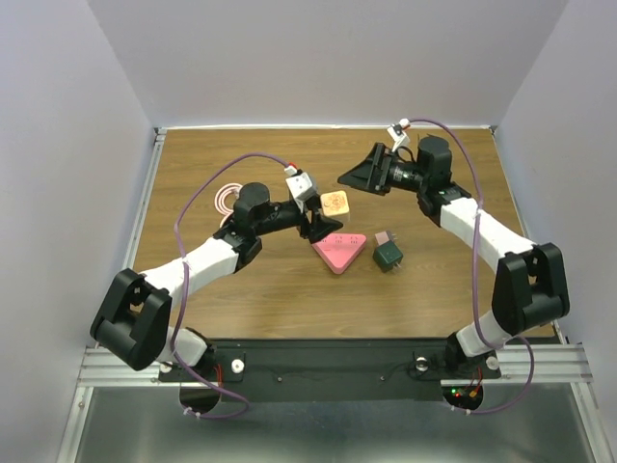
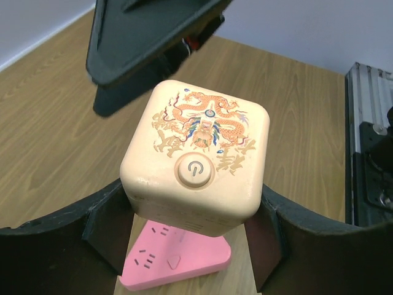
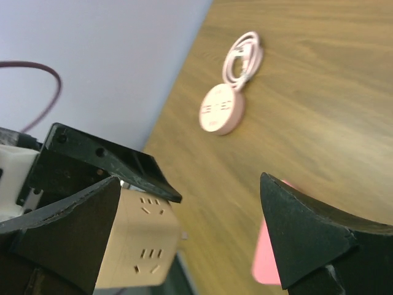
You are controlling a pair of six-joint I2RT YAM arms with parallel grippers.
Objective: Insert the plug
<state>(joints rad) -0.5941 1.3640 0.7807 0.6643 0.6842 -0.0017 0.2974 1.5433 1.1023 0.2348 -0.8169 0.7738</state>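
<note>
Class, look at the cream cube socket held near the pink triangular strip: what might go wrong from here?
1. The left gripper holds the cube socket only by its lower sides, so it may tilt or slip under pressure.
2. The pink triangular strip lies unheld, so a push could slide it away.
3. The open right gripper hangs close by and might knock the cube socket.

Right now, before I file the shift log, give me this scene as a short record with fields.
left gripper: shut on the cream cube socket, button face toward its camera
right gripper: open, empty, close to the cube socket
plug: dark, on the table, beside the triangle socket, in no gripper
triangle socket: pink, flat on the table
round socket: pink, cable coiled beside it
task state: plug not yet inserted
</note>
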